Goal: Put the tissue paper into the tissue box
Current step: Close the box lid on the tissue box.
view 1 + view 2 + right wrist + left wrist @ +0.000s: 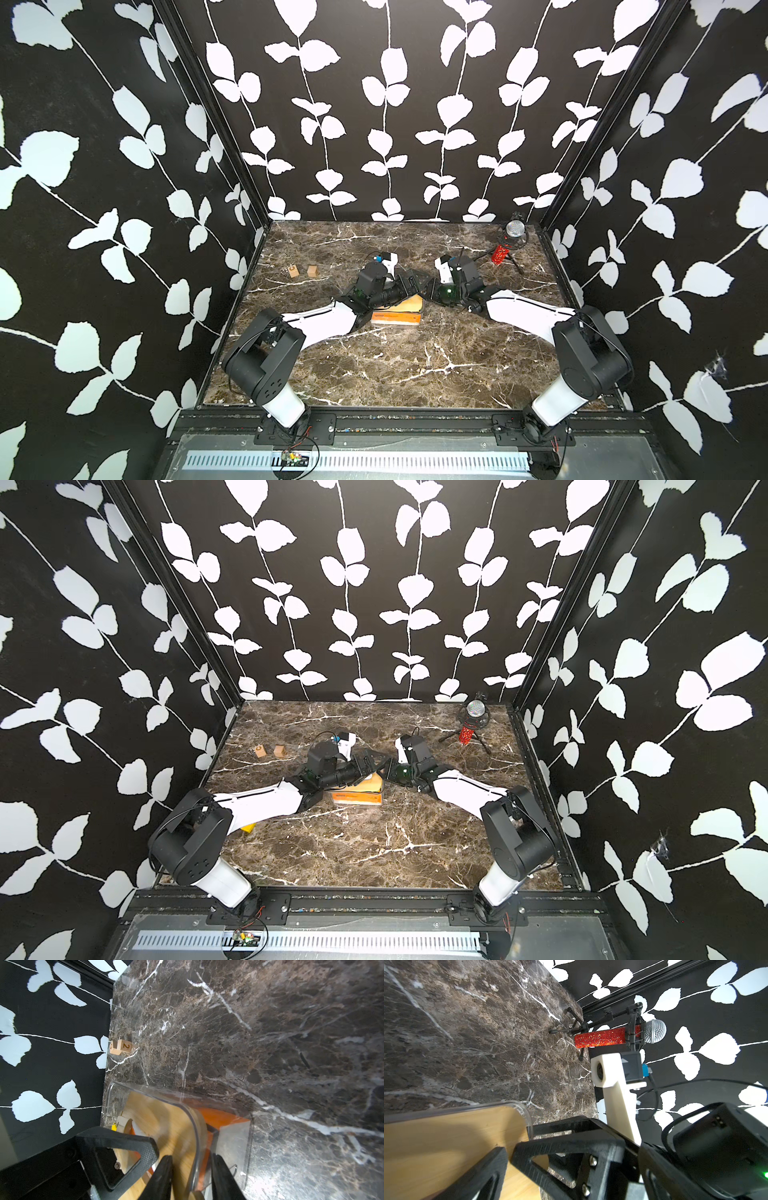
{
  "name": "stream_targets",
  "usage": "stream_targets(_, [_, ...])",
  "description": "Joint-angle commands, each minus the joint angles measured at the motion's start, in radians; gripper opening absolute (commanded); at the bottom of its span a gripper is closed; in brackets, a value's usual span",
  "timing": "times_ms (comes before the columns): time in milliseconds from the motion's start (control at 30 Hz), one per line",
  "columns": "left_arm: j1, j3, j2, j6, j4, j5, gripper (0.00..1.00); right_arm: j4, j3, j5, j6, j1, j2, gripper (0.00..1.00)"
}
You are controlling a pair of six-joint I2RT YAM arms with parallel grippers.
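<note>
Right wrist: right gripper [191, 1158] jaws apart, straddling tissue box [194, 1126] wall mid-desk — I'd guess to steady it. Left gripper [411, 282] open over bamboo lid [164, 1124], tissue paper [220, 1118] beneath.

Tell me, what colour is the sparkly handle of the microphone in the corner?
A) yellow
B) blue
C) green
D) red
D: the microphone has a glittery red handle with a silver mesh head on top.
</note>
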Motion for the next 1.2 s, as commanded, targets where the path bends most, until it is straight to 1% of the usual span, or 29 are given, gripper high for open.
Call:
stream_targets(0, [-0.008, -0.032, -0.017, 0.008, -0.007, -0.009, 0.99, -0.01, -0.068, 0.006, 0.018, 0.008, 0.023, 0.3])
stream_targets(67, [-0.008, -0.045, -0.025, 0.005, 0.001, -0.016, 0.99, 0.019, -0.088, 0.007, 0.027, 0.007, 0.024, 0.29])
stream_targets(133, [-0.008, -0.059, -0.036, 0.002, 0.015, -0.022, 0.99, 0.04, -0.102, 0.002, 0.034, 0.008, 0.027, 0.3])
stream_targets(267, [-0.008, -0.081, -0.071, 0.013, 0.003, -0.036, 0.99, 0.03, -0.095, -0.026, 0.028, 0.005, 0.021, 0.49])
stream_targets(333, [-0.008, -0.084, -0.098, 0.029, -0.024, -0.042, 0.99, 0.0, -0.084, -0.036, 0.019, 0.006, 0.002, 0.55])
stream_targets(433, [-0.008, -0.086, -0.147, 0.062, -0.083, -0.066, 0.99, -0.04, -0.077, -0.035, 0.012, 0.005, -0.028, 0.57])
stream_targets(467, [-0.008, -0.086, -0.162, 0.071, -0.1, -0.074, 0.99, -0.043, -0.078, -0.042, 0.015, 0.005, -0.059, 0.58])
stream_targets(567, [-0.008, -0.087, -0.189, 0.09, -0.131, -0.094, 0.99, -0.04, -0.084, -0.055, 0.025, 0.011, -0.08, 0.59])
stream_targets(800, [-0.008, -0.1, -0.139, 0.06, -0.072, -0.083, 0.99, -0.015, -0.063, -0.043, 0.026, 0.026, -0.043, 0.57])
stream_targets(833, [-0.008, -0.101, -0.13, 0.06, -0.064, -0.083, 0.99, -0.008, -0.058, -0.039, 0.028, 0.028, -0.012, 0.56])
stream_targets(1000, [-0.008, -0.1, -0.095, 0.059, -0.046, -0.086, 0.99, 0.003, -0.045, -0.024, 0.026, 0.039, 0.009, 0.52])
stream_targets(1033, [-0.008, -0.1, -0.088, 0.057, -0.042, -0.085, 0.99, 0.005, -0.043, -0.023, 0.026, 0.041, 0.01, 0.51])
stream_targets(1067, [-0.034, -0.1, -0.082, 0.055, -0.037, -0.084, 0.99, 0.005, -0.042, -0.023, 0.027, 0.044, 0.011, 0.49])
stream_targets(1167, [-0.04, -0.094, -0.064, 0.048, -0.025, -0.08, 0.99, 0.001, -0.042, -0.024, 0.028, 0.051, 0.017, 0.43])
